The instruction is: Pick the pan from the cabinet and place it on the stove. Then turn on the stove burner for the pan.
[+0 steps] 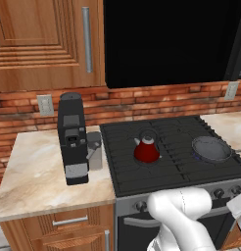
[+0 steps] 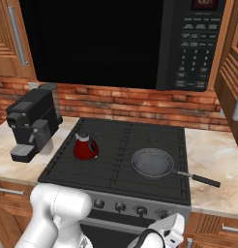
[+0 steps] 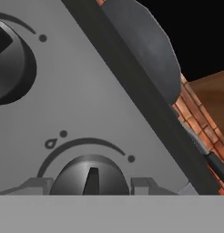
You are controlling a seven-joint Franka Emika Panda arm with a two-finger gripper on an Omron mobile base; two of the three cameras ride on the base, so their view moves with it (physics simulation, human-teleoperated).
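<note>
**Knob between the fingertips, pan on the front right burner**

Closest to your hand camera is a round dark knob [image 3: 90, 177] on the stove's steel front panel, with one grey fingertip [image 3: 34, 185] on either side of it. Your gripper [image 3: 90, 185] stands partly open around the knob; you cannot tell from this view whether the tips touch it. A second knob [image 3: 9, 63] sits further along the panel.

Above the panel edge you see the pan [image 2: 152, 162], round, shallow and dark grey. It rests flat on the front right grate of the stove [image 2: 116, 145], and its long thin handle points right, out over the marble counter [image 2: 215, 155].

On the front left burner stands a red kettle [image 2: 85, 147], well apart from the pan. Left of the stove, a black coffee machine [image 1: 72, 139] sits on the counter against the brick wall. A black microwave [image 2: 126, 41] hangs above the stove, and the reddish-brown cabinet [image 1: 44, 41] with its silver bar handle hangs further left.
</note>
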